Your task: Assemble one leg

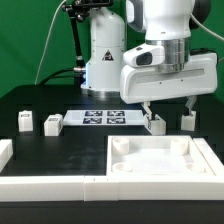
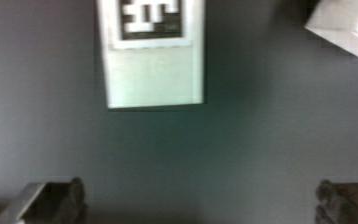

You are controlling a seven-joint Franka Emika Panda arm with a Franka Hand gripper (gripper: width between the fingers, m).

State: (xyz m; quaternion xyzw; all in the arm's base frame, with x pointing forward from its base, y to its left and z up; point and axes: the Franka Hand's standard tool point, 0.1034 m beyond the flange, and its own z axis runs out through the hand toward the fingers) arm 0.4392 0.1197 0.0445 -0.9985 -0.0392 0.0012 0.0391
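Note:
Several small white legs with black-and-white tags lie on the dark table. Two lie at the exterior view's left (image 1: 25,122) (image 1: 52,124) and two under the arm (image 1: 155,122) (image 1: 187,120). My gripper (image 1: 169,107) hangs open and empty just above the two under the arm. In the wrist view one leg (image 2: 155,52) lies ahead of the open gripper (image 2: 201,200), well clear of the fingertips (image 2: 51,200). A corner of another white part (image 2: 345,25) shows at the frame's edge. The large white tabletop (image 1: 160,162) lies in front.
The marker board (image 1: 100,118) lies flat between the two pairs of legs, at the arm's base. Long white border rails (image 1: 45,183) run along the front edge, with a short piece at the left (image 1: 5,152).

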